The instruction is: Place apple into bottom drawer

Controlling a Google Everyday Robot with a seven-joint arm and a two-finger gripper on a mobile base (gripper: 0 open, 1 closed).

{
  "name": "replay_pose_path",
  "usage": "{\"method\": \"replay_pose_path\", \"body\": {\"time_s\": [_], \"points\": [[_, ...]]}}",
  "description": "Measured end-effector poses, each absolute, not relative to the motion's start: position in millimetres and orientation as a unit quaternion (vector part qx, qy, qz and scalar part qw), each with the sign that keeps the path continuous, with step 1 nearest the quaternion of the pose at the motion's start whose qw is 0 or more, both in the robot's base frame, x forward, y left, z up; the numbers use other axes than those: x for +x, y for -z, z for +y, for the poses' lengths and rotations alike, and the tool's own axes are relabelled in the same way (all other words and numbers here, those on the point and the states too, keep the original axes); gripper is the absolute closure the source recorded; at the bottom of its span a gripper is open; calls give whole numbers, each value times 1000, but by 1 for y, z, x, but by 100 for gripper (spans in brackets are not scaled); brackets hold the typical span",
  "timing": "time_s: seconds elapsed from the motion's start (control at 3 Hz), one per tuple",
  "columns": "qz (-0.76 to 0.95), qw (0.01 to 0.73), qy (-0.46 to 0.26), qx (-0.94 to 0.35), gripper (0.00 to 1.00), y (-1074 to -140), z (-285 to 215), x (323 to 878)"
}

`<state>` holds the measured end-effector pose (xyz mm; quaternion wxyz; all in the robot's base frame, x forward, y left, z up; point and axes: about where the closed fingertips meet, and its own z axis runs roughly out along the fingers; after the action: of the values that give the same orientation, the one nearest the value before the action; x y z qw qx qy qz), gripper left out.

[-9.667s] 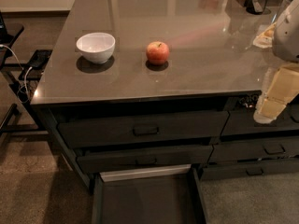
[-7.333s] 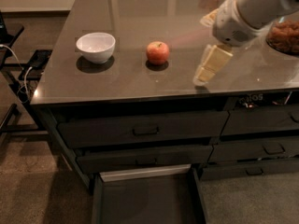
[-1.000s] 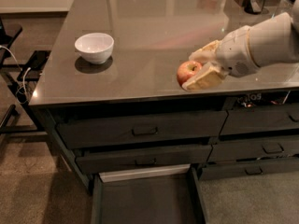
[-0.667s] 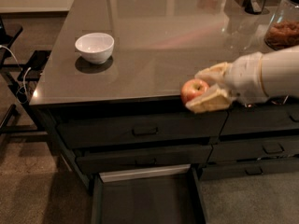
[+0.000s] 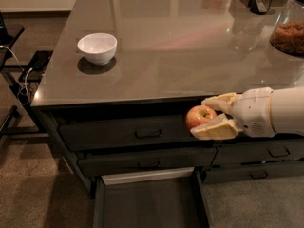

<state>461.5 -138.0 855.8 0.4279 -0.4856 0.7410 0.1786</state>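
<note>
Firmly clamped between the gripper's pale fingers, a small red-and-yellow apple, before the top drawer front.

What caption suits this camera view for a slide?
The gripper, shut on the apple, holds it before the drawer fronts, higher than the open bottom drawer.

Glossy and mirror-smooth on the grey counter, with pale glints. Glazed and shiny on the white bowl. Waxy sheen on the apple, pinched in the claw just off the counter's front edge. Smooth, matt cream plastic by the look on the fingers. Matt dark fronts on the upper drawers; dull and flat inside the bottom drawer. Clear glass for the jar.
</note>
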Motion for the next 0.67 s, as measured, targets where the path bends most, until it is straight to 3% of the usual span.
{"method": "replay_pose_path", "body": {"time_s": [0.67], "points": [[756, 411, -171, -481, 100, -787, -112, 439]]}}
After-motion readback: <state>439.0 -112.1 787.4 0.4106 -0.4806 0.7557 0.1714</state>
